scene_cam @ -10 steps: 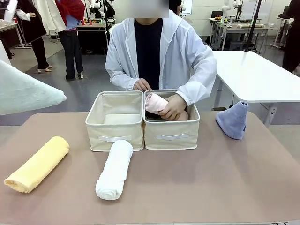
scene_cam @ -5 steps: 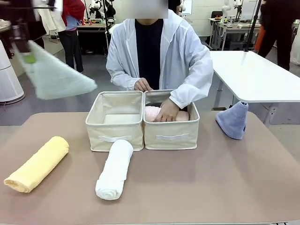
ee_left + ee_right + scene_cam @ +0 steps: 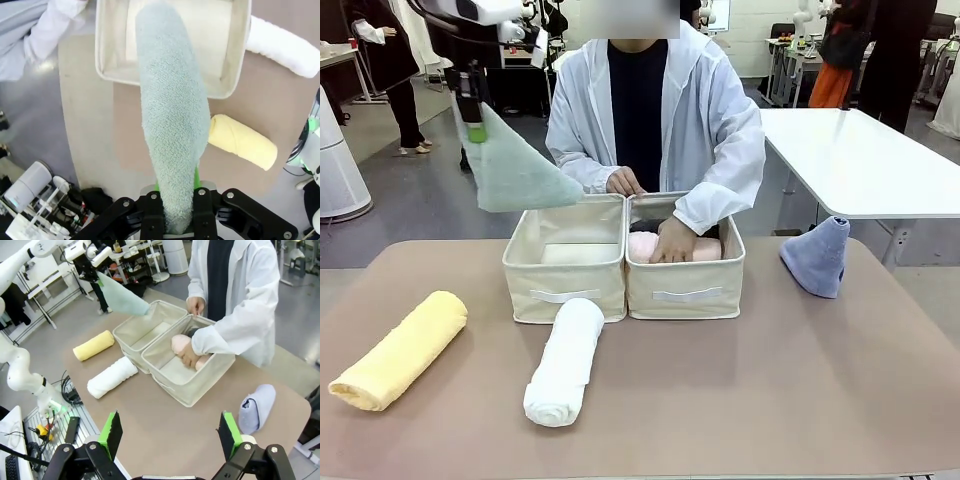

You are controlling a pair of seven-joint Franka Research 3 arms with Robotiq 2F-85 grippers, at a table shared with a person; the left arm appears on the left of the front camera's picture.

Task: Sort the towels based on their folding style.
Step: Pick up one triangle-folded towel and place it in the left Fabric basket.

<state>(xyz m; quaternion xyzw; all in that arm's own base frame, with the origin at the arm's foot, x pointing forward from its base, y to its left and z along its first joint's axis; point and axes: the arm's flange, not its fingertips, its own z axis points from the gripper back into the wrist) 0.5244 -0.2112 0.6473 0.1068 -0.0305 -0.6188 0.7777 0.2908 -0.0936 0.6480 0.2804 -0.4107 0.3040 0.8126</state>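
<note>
My left gripper (image 3: pixel 475 125) is shut on the narrow end of a pale mint cone towel (image 3: pixel 515 165), which hangs above the back left corner of the left bin (image 3: pixel 565 290). From the left wrist, the mint towel (image 3: pixel 172 115) stretches over that bin's rim (image 3: pixel 107 55). A yellow roll (image 3: pixel 400 350) and a white roll (image 3: pixel 565 360) lie on the table in front. A periwinkle cone towel (image 3: pixel 817 257) stands at the right. In the right bin (image 3: pixel 685 290) lies a pink roll (image 3: pixel 645 245) under the person's hand (image 3: pixel 672 240), with a dark towel (image 3: pixel 192 332) behind it. My right gripper (image 3: pixel 170 435) is open, high above the table.
The two cream bins stand side by side at the table's middle back. The person sits right behind them, the other hand (image 3: pixel 623 182) on the rim between the bins. A white table (image 3: pixel 860 160) stands at the back right.
My left gripper has carried the mint towel from the far left rightward to above the left bin. The person's hand has pressed the pink roll down into the right bin.
</note>
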